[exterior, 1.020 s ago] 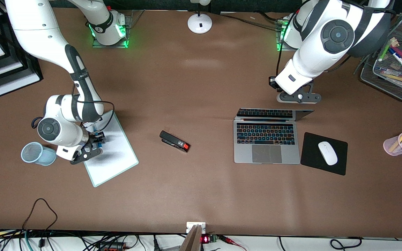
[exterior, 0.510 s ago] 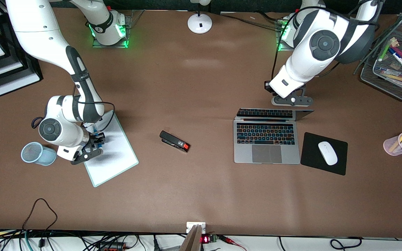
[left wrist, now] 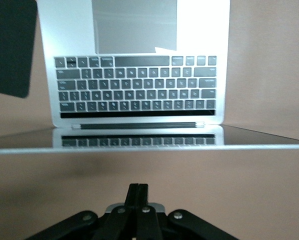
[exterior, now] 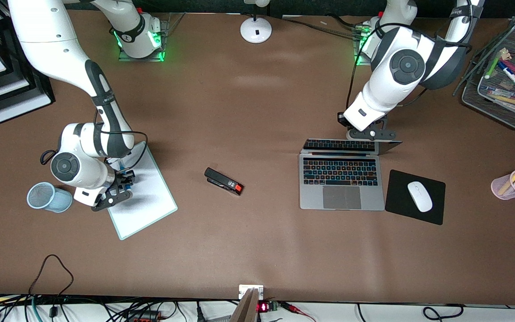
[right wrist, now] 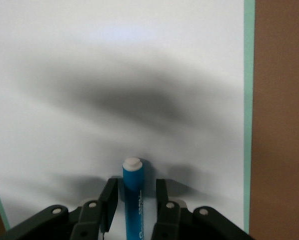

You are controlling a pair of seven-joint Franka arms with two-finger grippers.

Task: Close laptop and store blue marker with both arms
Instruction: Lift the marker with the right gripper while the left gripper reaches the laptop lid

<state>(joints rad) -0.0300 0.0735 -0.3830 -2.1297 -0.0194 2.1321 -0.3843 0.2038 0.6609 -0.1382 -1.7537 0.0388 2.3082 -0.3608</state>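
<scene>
The laptop [exterior: 341,188] stands open on the table, its lid [exterior: 351,145] tilted over the lit keyboard. My left gripper [exterior: 370,133] is shut and empty, close to the lid's top edge at the lid's outer face. In the left wrist view the shut left gripper [left wrist: 138,186] points at that lid edge [left wrist: 149,147], apart from it. The blue marker [right wrist: 133,190] lies on a whiteboard [exterior: 150,205]. My right gripper [right wrist: 134,189] straddles the marker, open, its fingers [right wrist: 109,194] a small gap from the barrel on each side.
A light blue mesh cup [exterior: 47,197] lies beside the right gripper [exterior: 123,181]. A black stapler [exterior: 224,181] sits mid-table. A mouse [exterior: 420,196] on a black pad [exterior: 400,210] lies beside the laptop. A pink pen cup [exterior: 512,183] and a mesh tray [exterior: 503,89] stand at the left arm's end.
My left arm has swung its shut gripper in toward the lid's top edge. The right gripper's fingers have narrowed around the marker.
</scene>
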